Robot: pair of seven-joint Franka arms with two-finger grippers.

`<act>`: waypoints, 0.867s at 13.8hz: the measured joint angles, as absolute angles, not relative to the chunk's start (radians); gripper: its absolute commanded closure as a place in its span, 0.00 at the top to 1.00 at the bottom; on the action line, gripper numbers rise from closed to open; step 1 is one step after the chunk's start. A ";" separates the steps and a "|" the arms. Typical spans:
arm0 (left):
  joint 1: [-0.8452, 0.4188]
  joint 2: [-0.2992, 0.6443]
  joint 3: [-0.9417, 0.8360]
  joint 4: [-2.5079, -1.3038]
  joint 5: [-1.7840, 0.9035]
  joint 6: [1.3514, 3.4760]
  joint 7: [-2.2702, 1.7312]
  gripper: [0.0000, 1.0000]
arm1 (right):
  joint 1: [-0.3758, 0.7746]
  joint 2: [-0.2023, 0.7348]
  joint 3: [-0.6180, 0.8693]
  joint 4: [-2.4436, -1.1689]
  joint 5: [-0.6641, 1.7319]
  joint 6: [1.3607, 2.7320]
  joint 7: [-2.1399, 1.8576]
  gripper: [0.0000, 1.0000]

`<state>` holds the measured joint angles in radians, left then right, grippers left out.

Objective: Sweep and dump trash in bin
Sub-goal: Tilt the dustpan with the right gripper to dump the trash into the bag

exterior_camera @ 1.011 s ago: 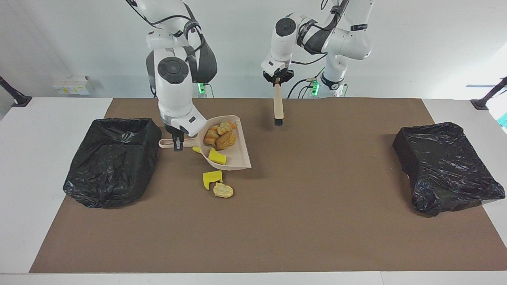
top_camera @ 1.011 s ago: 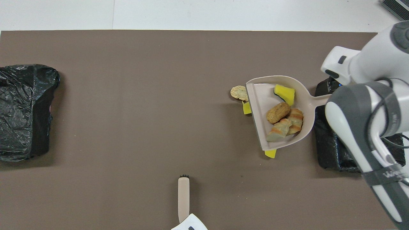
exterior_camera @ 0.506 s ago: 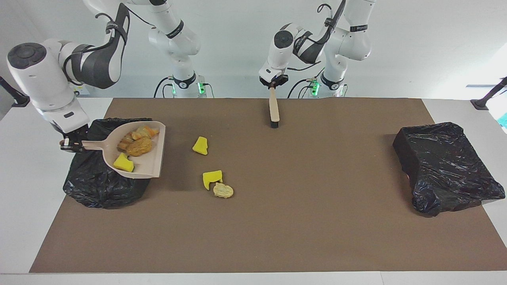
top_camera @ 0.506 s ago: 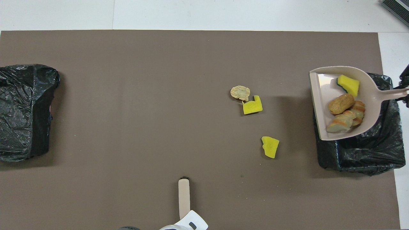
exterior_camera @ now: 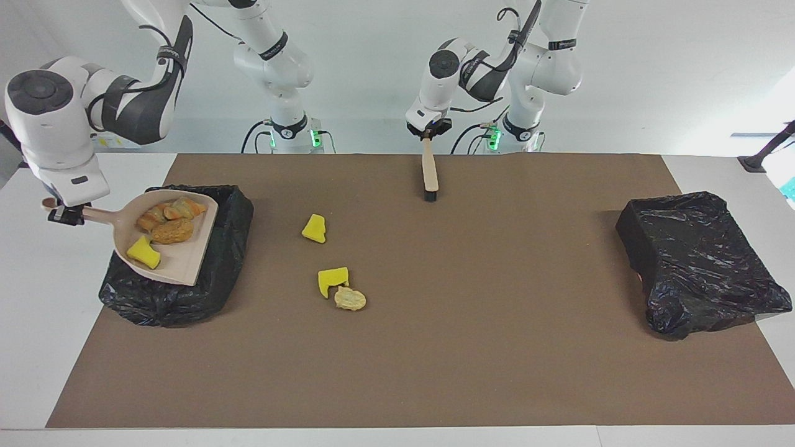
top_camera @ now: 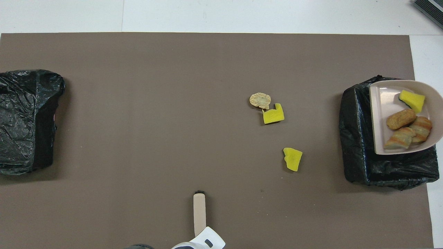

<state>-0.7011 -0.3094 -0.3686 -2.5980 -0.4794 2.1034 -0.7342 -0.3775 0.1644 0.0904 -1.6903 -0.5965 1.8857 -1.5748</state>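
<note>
- Brown mat [exterior_camera: 472, 347] covers the table; a black-lined bin [exterior_camera: 211, 279] sits at the right arm's end, a second lined bin [exterior_camera: 695, 261] on the robot's left side of the mat
- Beige dustpan [exterior_camera: 186, 254] hangs over the first bin, its handle clamped in the right gripper [exterior_camera: 67, 214]; it carries four trash pieces [exterior_camera: 171, 226] (one yellow, three bread-like)
- Beige brush [exterior_camera: 429, 174] hangs bristles-down over the mat's edge near the robots, its handle clamped in the left gripper [exterior_camera: 427, 133]
- Loose trash on the mat: a yellow chunk [exterior_camera: 315, 228] nearest the robots, another yellow chunk [exterior_camera: 332, 280] touching a tan lump [exterior_camera: 349, 299] farther out
</note>
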 measured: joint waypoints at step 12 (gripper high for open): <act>-0.370 -0.288 -0.343 -2.406 -0.299 1.928 -0.582 1.00 | -0.313 -0.017 0.106 -1.956 -0.974 1.863 -1.279 0.00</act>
